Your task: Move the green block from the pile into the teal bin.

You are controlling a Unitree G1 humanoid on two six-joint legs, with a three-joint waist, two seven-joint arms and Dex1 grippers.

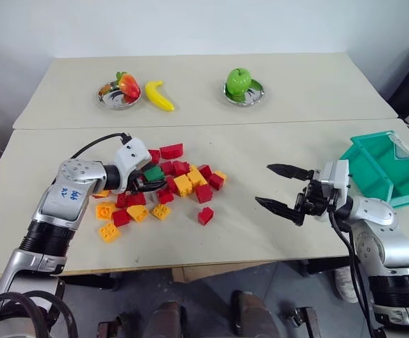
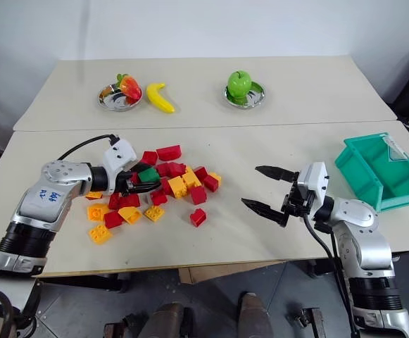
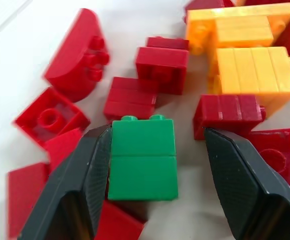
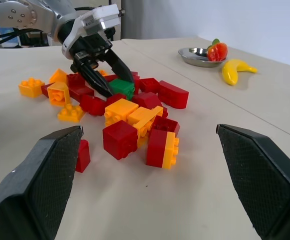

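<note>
Even, soft light falls from above; the pale surface (image 1: 260, 232) is bright without glare. Shadows under the bricks (image 1: 183, 184) are short and faint. In the left wrist view the near fingers (image 3: 85, 190) and far bricks blur slightly; the green block (image 3: 143, 159) stays sharp.

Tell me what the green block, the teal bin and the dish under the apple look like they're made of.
Green block: likely hard moulded plastic, smooth with a slight sheen, with moulded studs on top.
Teal bin: probably plastic too, thin even walls of one uniform colour.
Dish under the apple: looks like polished metal, silvery and mirror-like at the rim, though shiny plated plastic can't be ruled out.
</note>
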